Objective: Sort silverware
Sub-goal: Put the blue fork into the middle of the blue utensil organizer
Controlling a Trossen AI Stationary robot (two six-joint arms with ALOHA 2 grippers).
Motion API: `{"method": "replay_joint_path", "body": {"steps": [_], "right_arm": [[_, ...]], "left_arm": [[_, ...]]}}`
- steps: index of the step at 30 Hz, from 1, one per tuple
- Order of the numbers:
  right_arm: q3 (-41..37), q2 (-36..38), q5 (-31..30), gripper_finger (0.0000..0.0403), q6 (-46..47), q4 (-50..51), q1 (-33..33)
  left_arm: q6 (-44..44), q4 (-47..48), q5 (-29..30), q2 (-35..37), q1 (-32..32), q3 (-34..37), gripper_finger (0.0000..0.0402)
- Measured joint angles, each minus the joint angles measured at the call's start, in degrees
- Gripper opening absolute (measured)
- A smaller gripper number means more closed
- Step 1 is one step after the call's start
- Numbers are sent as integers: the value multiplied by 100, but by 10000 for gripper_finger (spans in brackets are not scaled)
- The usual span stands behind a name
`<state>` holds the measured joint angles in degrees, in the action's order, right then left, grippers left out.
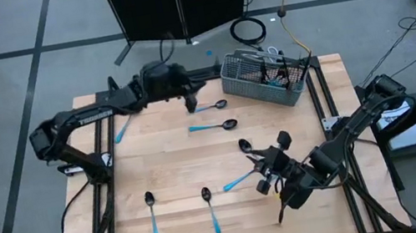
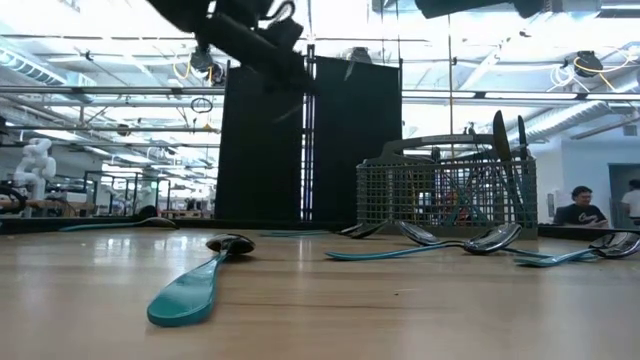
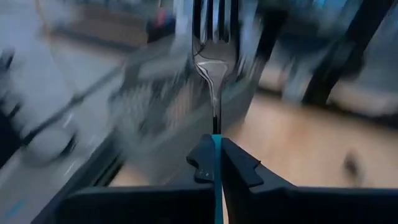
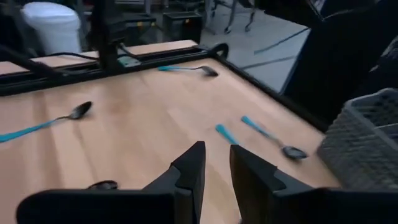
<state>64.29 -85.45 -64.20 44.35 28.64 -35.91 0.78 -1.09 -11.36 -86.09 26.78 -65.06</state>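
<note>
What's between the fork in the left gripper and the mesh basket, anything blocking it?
Nothing visible. The left gripper is shut on the fork, held above the table, and the basket lies just ahead with only open air between them.

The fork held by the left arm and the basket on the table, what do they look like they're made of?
Fork: shiny head, probably polished metal; light-blue handle, likely plastic, pinched between the left gripper fingers. Basket: grey open mesh, seemingly wire, possibly coated; the finish is unclear.

Light-blue handles, dark metallic heads on spoons (image 1: 211, 208); grey wire-mesh basket (image 1: 263, 78); pale wood-grain table (image 1: 174, 169); black arms beside basket.
</note>
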Motion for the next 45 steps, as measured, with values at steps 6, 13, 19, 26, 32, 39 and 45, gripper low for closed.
{"method": "replay_joint_path", "body": {"steps": [6,13,19,26,32,39,45], "right_arm": [[0,0,-18,68,-51,401,-73],[-1,-2,146,68,-47,501,-97],[-2,-15,157,68,95,224,-95],[-2,15,812,68,156,164,-95],[-2,72,1053,68,393,145,-95],[-2,72,1079,68,607,-173,-95],[-2,72,1065,68,481,-461,-95]], "left_arm": [[1074,-3760,-85,-940,-333,672,3],[1088,-6057,-126,-2556,-582,-102,3],[1096,-6777,-553,-3758,-578,-1419,3],[1099,-6695,-699,-4809,-577,-3230,3],[1097,-6232,-698,-5650,-582,-4784,3],[1353,-5947,-505,-6340,-591,-5588,3],[1368,-5611,17,-6480,-538,-5584,3]]}}
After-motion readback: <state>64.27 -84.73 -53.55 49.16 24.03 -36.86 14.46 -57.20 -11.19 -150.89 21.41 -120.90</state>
